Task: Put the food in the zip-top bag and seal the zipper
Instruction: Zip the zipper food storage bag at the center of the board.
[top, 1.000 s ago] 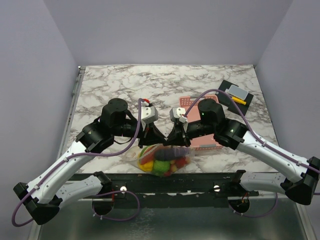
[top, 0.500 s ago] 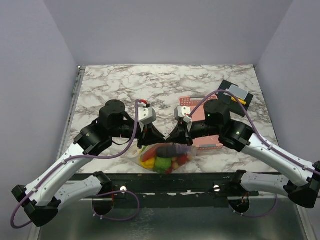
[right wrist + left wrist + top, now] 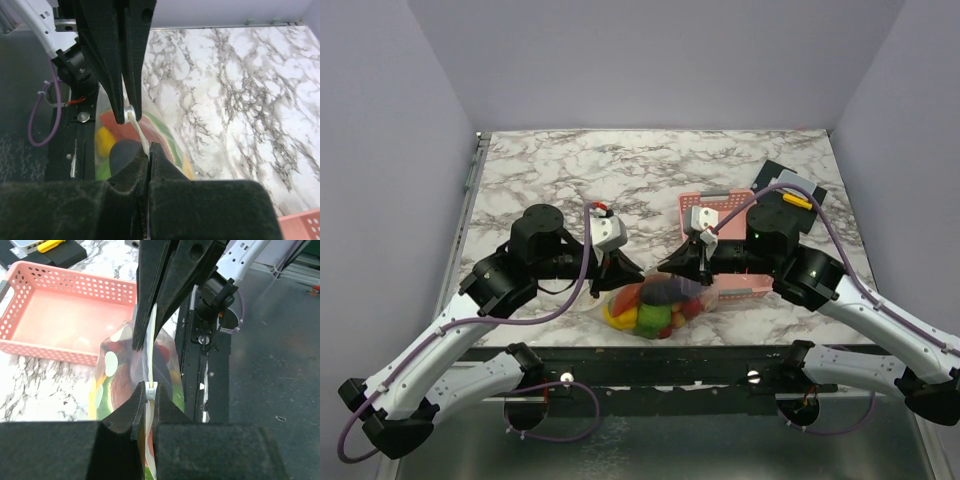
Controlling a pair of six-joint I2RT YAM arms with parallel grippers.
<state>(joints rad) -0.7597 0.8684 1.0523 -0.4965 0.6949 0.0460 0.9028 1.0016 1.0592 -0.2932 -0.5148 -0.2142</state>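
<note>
Arms spread wider, left claw and right claw each pinch the zipper.

No writing, brand, number or sign can be read anywhere, neither on the clear dotted zip-top bag nor the pink perforated plastic basket.

The zipper is covered at both ends by the left claw and right claw, the food is blurred behind the zip-top bag, and the pink basket is edge-cropped.
</note>
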